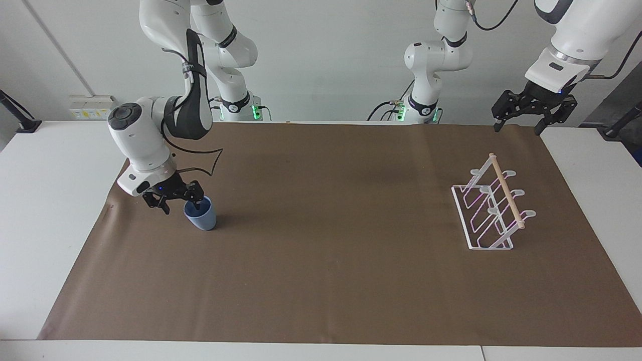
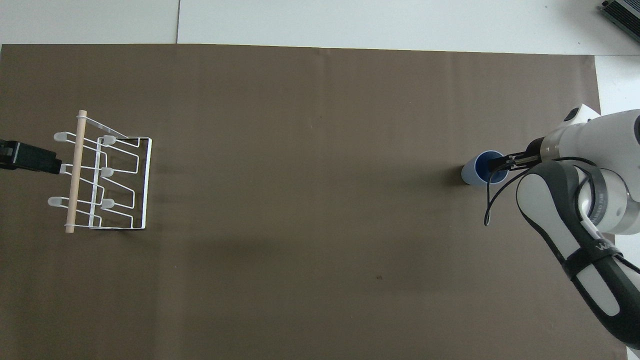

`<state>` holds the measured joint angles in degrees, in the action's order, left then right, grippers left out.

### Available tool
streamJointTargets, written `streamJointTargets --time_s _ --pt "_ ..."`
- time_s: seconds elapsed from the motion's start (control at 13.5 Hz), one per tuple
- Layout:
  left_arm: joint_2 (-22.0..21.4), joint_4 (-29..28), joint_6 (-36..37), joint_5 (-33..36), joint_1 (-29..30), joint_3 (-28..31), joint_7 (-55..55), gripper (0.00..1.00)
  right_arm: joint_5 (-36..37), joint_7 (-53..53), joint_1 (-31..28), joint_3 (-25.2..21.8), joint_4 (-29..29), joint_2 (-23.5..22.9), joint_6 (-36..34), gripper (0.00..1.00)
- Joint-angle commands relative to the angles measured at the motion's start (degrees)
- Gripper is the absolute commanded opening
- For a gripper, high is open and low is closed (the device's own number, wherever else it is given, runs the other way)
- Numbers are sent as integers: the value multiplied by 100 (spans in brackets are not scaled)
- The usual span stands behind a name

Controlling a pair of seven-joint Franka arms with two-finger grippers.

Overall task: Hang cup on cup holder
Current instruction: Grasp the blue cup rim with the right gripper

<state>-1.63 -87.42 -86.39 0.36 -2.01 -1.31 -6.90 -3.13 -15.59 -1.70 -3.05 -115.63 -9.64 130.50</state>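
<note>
Right claw (image 1: 181, 200) straddles the cup (image 1: 202, 219) rim — fingers apart.

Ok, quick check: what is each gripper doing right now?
Left gripper: open, empty, waiting in the air near the cup holder.
Right gripper: astride the rim of the light-blue cup, one finger inside; jaws not shut.

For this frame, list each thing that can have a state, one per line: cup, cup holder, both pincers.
cup: upright on the brown mat, mouth up, not lifted, at the right arm's end of the table.
cup holder: standing on the mat at the left arm's end, every prong bare.
right pincer: down at the cup's rim, one finger inside the mouth, one outside; grip not confirmed.
left pincer: open, raised, waiting over the mat's edge.
</note>
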Motion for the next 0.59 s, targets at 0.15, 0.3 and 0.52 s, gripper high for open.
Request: streamJointTargets --time_s 0.15,0.3,0.52 --pt "-189 -241 -133 -18 7 43 -83 100 -161 -190 -24 15 -117 -46 265 59" --pt "-189 -223 -150 -27 16 78 -83 100 -546 -199 -24 7 -117 -116 353 58" --pt "-198 -206 -150 -36 51 104 -92 100 -645 -216 -24 7 -65 -152 353 38"
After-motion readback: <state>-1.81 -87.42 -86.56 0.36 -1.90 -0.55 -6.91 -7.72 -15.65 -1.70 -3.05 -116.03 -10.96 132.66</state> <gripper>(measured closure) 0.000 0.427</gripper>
